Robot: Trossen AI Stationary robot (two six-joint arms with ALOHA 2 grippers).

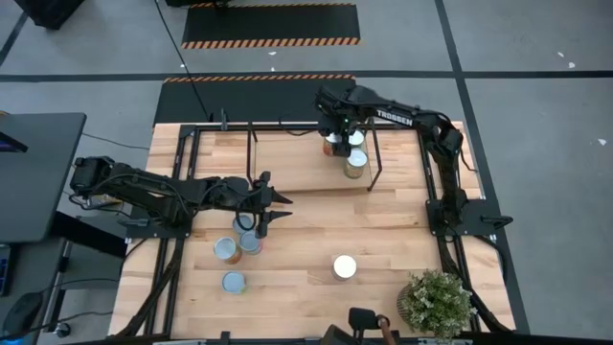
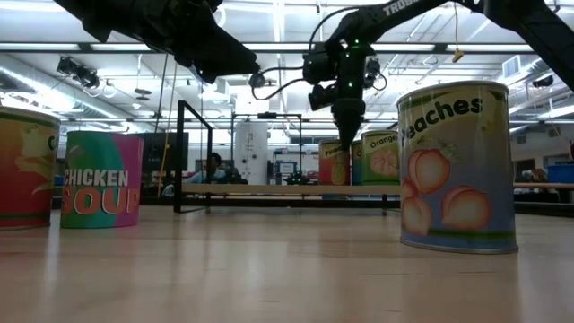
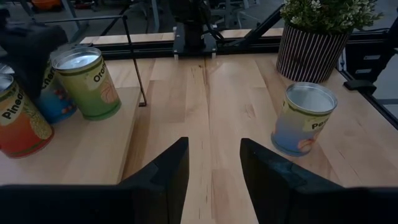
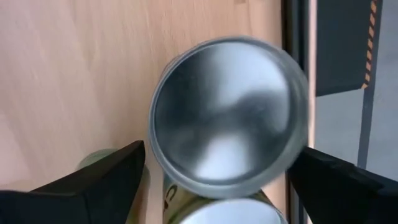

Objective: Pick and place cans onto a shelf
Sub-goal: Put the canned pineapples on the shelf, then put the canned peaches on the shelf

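Silver-topped can [image 4: 227, 124] stood on the light-wood shelf [image 1: 287, 163], my right gripper [image 4: 217, 171] spread wide astride it, released, my left gripper [image 3: 211, 168] partly open and empty over the table [image 3: 224, 106].

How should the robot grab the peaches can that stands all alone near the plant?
Grip the peaches can around its round side wall, coming straight down from above. It stands upright with its flat top up and bare table all around, so open gripper fingers can drop on opposite sides and squeeze. The potted plant stands apart from it, probably not in the way.
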